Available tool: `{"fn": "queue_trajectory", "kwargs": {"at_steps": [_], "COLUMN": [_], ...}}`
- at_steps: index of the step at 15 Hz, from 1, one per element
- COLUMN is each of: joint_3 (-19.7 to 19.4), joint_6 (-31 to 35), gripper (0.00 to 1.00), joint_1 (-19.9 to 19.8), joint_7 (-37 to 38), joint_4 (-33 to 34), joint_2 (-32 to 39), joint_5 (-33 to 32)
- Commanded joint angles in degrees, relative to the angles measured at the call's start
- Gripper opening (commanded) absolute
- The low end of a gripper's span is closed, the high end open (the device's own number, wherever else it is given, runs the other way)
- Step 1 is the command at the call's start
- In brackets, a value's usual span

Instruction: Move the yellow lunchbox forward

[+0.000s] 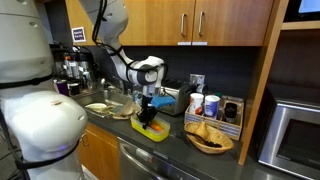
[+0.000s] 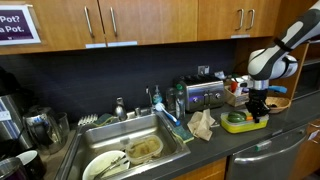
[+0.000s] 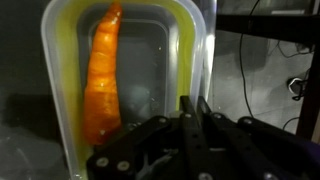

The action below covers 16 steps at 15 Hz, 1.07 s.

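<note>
The yellow lunchbox (image 1: 152,130) sits on the dark counter in front of the arm, and in an exterior view it shows as a small yellow-green box (image 2: 243,123) right of the toaster. My gripper (image 1: 150,108) reaches straight down onto it, seen over the box's right side in an exterior view (image 2: 257,110). In the wrist view the gripper (image 3: 193,100) is shut on the lunchbox's right wall (image 3: 190,45), one finger on each side of the rim. A long orange item (image 3: 103,75) lies inside the box.
A light tan wicker basket with a yellowish item and something dark in it stands right beside the lunchbox. The toaster (image 2: 203,95), a crumpled cloth (image 2: 202,124) and the sink (image 2: 150,170) with dishes lie along the counter. Cups (image 1: 197,104) and a microwave (image 1: 296,132) stand farther along.
</note>
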Motion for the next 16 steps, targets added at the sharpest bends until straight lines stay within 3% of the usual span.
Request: {"fn": "queue_trajectory", "kwargs": {"at_steps": [1, 8, 16], "joint_3": [-0.3, 0.5, 0.6], "joint_6": [-7.0, -11.0, -9.1], "gripper": [0.02, 0.02, 0.02], "joint_1": [-1.8, -2.4, -2.2], "joint_7": [-6.4, -14.1, -19.2], "joint_4": [2.6, 5.5, 7.4], "joint_2": [0.2, 1.4, 3.8], "joint_5": [-7.5, -20.2, -17.5]}}
